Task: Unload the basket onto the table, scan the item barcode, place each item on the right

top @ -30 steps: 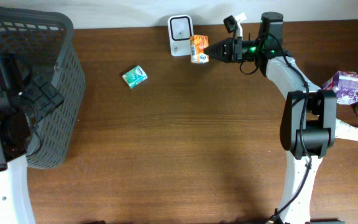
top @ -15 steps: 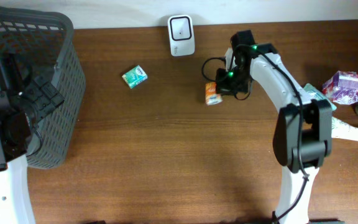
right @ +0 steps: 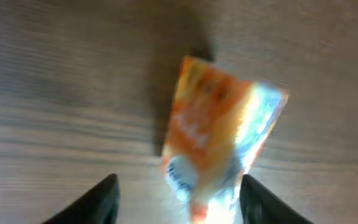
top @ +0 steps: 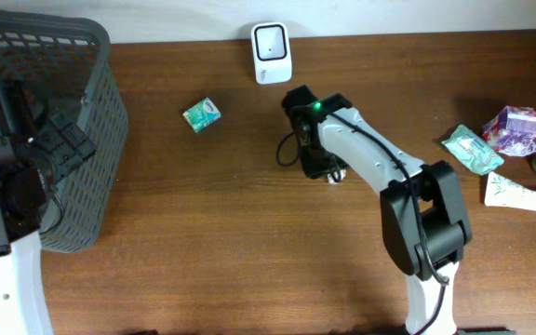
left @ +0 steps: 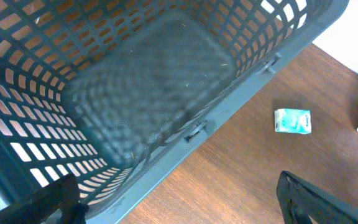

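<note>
Right wrist view, and the right gripper (right: 178, 198) has its jaws parted, one dark fingertip (right: 98, 200) low at each corner. The orange packet (right: 219, 134), blurred, lies on the wooden table (right: 55, 74) straight ahead of them, and its near end dips into the gap. There is clear space between it and one finger; on the other side I cannot tell whether they touch; nothing is clamping it.

From overhead, that gripper points down at the table and covers nearly all of the packet, with only a sliver peeking out at its edge. The barcode scanner (top: 273, 42) stands beyond the gripper, by the far edge and well apart. A small green packet (top: 201, 113) lies off to its side, toward the basket (top: 63, 37). A cluster of other goods, a purple packet (top: 521, 126) among them, sits well away on the opposite side.

Over to the left wrist: the left gripper (left: 176, 186) is spread wide and holds nothing. The grey basket's mesh floor is right under it; the green packet lies out past the basket's rim, nearer one finger.
</note>
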Action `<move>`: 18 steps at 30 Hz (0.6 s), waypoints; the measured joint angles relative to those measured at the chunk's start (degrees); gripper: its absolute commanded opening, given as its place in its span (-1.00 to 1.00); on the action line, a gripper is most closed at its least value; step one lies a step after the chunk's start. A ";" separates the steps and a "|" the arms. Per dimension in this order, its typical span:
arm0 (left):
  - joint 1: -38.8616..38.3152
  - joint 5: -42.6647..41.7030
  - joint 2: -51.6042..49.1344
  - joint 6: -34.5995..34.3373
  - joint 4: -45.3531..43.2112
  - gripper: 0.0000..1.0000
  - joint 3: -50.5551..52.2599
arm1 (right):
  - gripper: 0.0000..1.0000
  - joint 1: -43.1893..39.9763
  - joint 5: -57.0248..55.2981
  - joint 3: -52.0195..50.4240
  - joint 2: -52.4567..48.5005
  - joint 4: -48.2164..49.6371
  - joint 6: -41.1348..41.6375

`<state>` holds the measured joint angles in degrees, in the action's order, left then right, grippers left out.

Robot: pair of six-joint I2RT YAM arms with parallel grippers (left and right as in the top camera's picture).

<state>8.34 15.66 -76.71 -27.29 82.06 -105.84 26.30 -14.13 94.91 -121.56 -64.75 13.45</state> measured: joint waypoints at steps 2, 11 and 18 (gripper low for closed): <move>0.00 0.00 0.00 0.00 -0.02 0.98 0.00 | 0.69 0.26 0.00 1.33 -0.13 -1.95 0.13; 0.00 0.00 0.00 0.00 -0.02 0.98 0.00 | 0.61 -10.03 10.43 5.18 -0.26 -5.27 -8.17; 0.00 0.00 0.00 0.00 -0.02 0.98 0.00 | 0.54 -20.11 33.14 2.05 -0.35 -2.23 -18.60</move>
<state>8.34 15.66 -76.71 -27.29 82.04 -105.84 6.20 19.00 96.97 -121.91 -66.98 -5.15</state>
